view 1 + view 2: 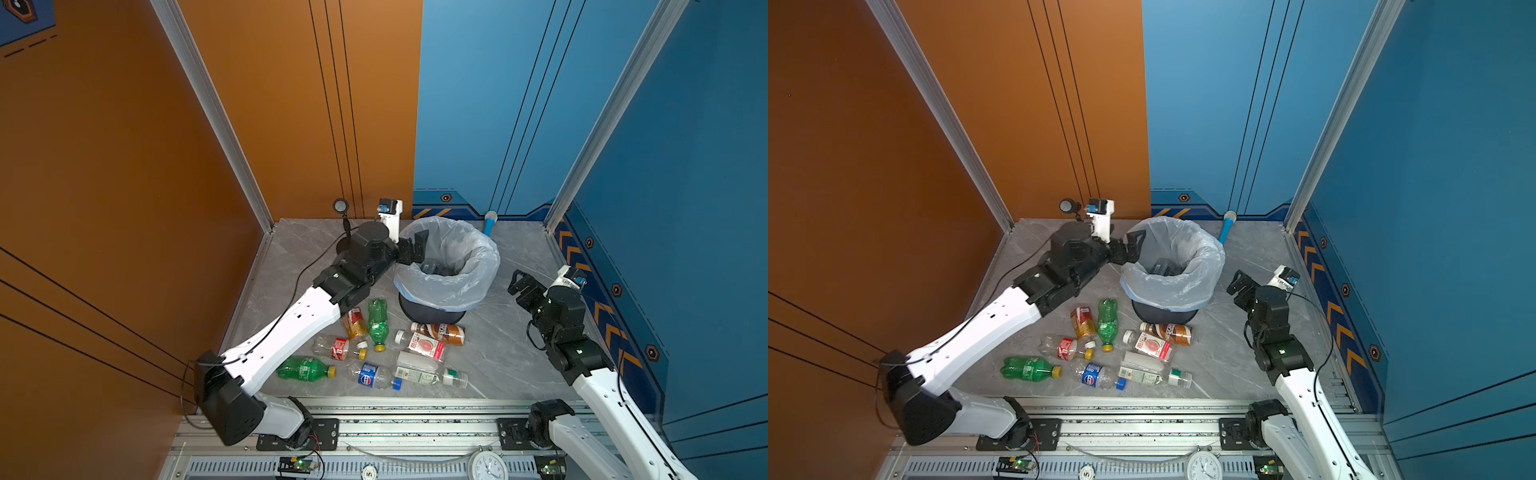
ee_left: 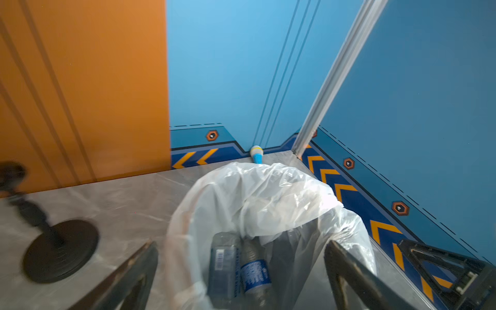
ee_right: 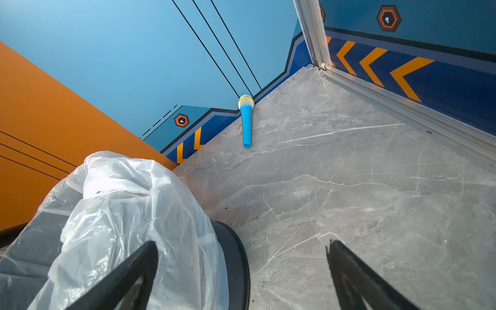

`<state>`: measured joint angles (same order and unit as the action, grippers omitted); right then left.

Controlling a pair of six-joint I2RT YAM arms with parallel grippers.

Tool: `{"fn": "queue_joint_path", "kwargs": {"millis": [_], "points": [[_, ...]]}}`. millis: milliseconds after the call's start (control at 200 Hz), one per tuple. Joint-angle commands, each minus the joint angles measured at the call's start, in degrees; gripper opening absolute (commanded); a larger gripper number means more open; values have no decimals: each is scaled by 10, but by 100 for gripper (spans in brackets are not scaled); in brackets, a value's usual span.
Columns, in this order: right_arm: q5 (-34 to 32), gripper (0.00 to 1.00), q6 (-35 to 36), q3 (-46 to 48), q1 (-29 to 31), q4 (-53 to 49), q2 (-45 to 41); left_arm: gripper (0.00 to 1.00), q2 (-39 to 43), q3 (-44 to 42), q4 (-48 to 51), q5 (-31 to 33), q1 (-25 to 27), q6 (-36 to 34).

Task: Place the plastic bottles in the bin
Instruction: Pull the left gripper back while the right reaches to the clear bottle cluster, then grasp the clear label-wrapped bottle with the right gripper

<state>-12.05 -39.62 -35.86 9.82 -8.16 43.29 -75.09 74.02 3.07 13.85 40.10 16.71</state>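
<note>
Round bin [image 1: 430, 312], crinkled translucent liner [image 1: 469, 257]

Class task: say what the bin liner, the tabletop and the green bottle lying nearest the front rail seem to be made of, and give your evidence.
Bin liner: thin translucent plastic film, crinkled, with shiny highlights.
Tabletop: grey with white veins and a slight sheen. It could be stone or a marble-print laminate; the look leaves that open.
Green bottle: see-through green plastic, glossy, with moulded ribs.
</note>
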Motion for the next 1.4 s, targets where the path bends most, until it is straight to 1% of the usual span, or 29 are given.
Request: {"fn": "queue_joint_path", "kwargs": {"millis": [0, 55, 70, 160, 230, 285, 380, 496, 526, 536, 551, 566, 611, 681, 756, 856, 921, 956, 986, 1136, 1242, 1392], "points": [[30, 100, 26, -21, -2, -21, 1, 98, 81, -103, 7, 137, -4, 7], [52, 100, 38, -30, 0, -30, 3, 98, 121, -145, 28, 163, -13, 41], [58, 100, 42, -35, 1, -34, 5, 98, 131, -168, 35, 166, -16, 52], [76, 100, 70, -59, 21, -70, 10, 98, 178, -231, 57, 160, -29, 115], [80, 100, 90, -74, 52, -96, 7, 98, 193, -262, 56, 153, -30, 144], [75, 100, 108, -82, 89, -118, 0, 98, 196, -274, 60, 158, -30, 162], [54, 100, 125, -83, 167, -152, -22, 98, 196, -286, 60, 174, -31, 177], [45, 99, 135, -49, 278, -164, -57, 98, 193, -292, 55, 187, -33, 183], [43, 98, 139, -42, 298, -167, -63, 98, 192, -294, 55, 189, -33, 184], [41, 98, 141, -37, 322, -168, -66, 98, 193, -294, 55, 190, -33, 184], [39, 98, 142, -35, 329, -168, -67, 98, 193, -294, 55, 190, -34, 184], [35, 98, 145, -29, 352, -169, -69, 98, 193, -295, 55, 189, -34, 184], [28, 98, 153, -19, 390, -168, -69, 97, 193, -298, 58, 192, -34, 185], [12, 98, 168, -11, 456, -173, -53, 97, 197, -303, 66, 195, -37, 189], [-25, 98, 181, -10, 528, -173, -19, 97, 205, -309, 72, 195, -40, 195], [-62, 98, 197, -5, 596, -147, 30, 98, 218, -321, 73, 195, -44, 203], [-64, 98, 205, -4, 617, -126, 66, 98, 228, -328, 73, 195, -47, 206], [-61, 98, 209, -7, 623, -119, 87, 98, 233, -330, 73, 195, -48, 207], [-62, 98, 211, -11, 629, -116, 106, 98, 238, -334, 93, 194, -50, 208], [-74, 98, 220, -23, 656, -96, 189, 98, 262, -348, 103, 196, -57, 215], [-75, 98, 227, -27, 667, -84, 223, 98, 278, -358, 106, 194, -64, 220], [-80, 98, 238, -27, 667, -72, 256, 98, 293, -369, 109, 190, -74, 226]]}}
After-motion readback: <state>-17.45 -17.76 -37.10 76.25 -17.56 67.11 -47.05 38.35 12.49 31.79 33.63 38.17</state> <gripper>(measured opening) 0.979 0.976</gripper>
